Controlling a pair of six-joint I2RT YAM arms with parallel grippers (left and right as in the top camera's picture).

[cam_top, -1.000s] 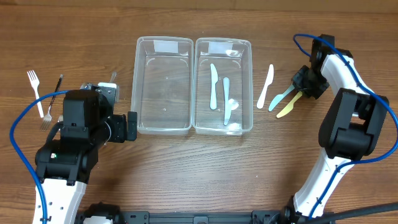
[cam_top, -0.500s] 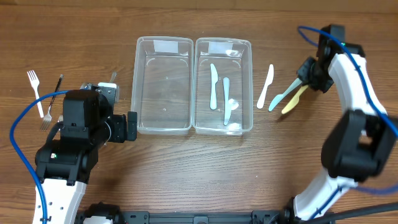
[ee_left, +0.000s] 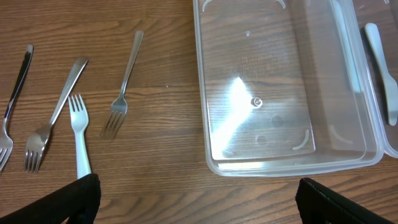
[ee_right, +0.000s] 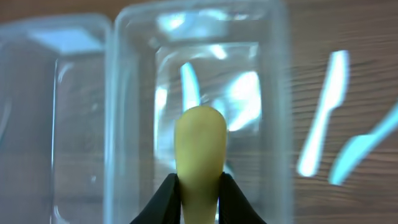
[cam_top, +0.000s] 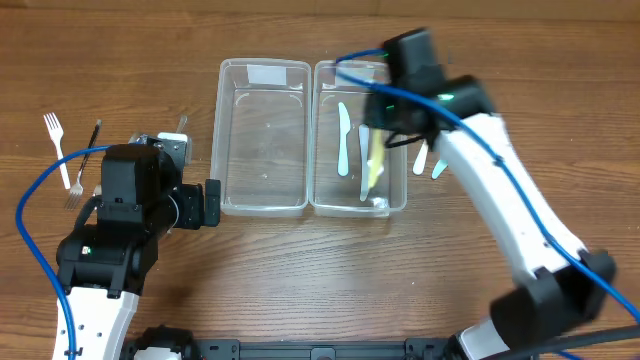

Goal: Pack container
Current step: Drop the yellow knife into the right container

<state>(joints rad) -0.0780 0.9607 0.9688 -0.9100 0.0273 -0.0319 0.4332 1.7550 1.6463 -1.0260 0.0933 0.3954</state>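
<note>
Forks (ee_left: 122, 87): five lie at the far left of the table (cam_top: 300, 290). The two white forks have their tines turned the opposite way to the dark-handled fork (ee_left: 17, 84) and the two metal forks (ee_left: 59, 99).
Left gripper (ee_left: 199, 193): the jaws are spread wide with nothing between them. It sits well above the wood, just beside the near end of the left tub (cam_top: 263, 140).
Left tub: clear plastic, lying between the left gripper and the right tub (cam_top: 340, 212). The two tubs lie side by side with their long rims touching or nearly so.
Right tub: clear plastic, with pale knives (cam_top: 343, 140) lying flat along its floor.
Yellow knife (ee_right: 200, 143): pinched by its handle in the right gripper (ee_right: 199, 180). It is held over the right tub, with its rounded end pointing into the opening. Whether it touches the floor or the knives below cannot be told.
Right gripper: the fingers (ee_right: 169, 198) are closed tight on both sides of the yellow knife. The arm reaches in across the tub's right rim and is blurred in the overhead view.
White knife (ee_right: 323, 112): lies on the table just right of the right tub, outside it.
Blue knife (ee_right: 360, 155): lies on the table beside the white knife, on the side farther from the tub. It is partly hidden under the arm in the overhead view.
</note>
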